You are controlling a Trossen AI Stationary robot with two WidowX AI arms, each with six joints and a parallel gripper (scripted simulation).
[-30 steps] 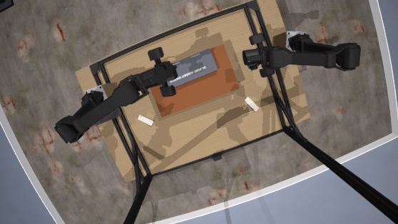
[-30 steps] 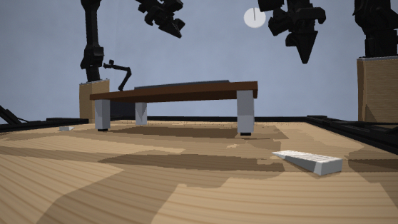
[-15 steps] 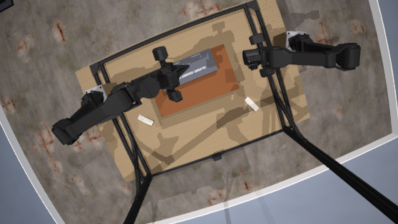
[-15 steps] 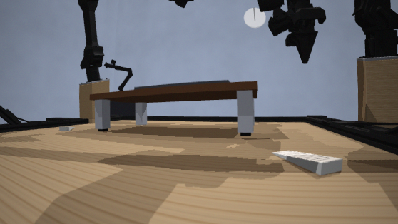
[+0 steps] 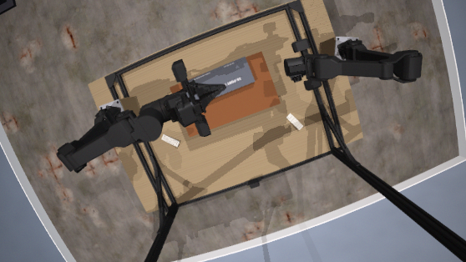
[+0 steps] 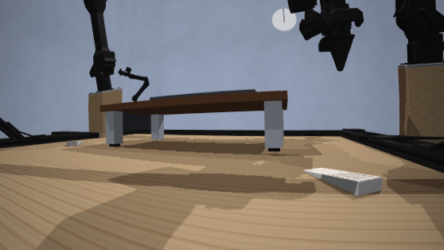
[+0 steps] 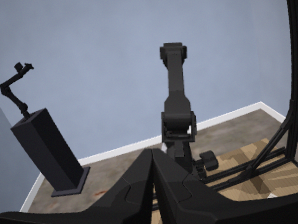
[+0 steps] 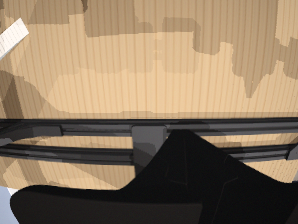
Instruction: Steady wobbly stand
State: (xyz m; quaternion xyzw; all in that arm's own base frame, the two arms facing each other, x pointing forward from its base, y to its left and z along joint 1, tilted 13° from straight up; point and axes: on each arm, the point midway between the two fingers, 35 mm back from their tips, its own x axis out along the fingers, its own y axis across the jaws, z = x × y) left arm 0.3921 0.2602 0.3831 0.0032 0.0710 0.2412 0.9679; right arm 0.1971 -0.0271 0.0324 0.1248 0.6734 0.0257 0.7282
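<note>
Fingertips of my left gripper are fully together with nothing between them, above the network switch, which lies on the orange-brown stand. My right gripper is closed and empty too, pointing down beyond one end of the stand. Both white wedges lie on the table, out from under the legs: one wedge nearer my left arm, the other wedge nearer my right.
</note>
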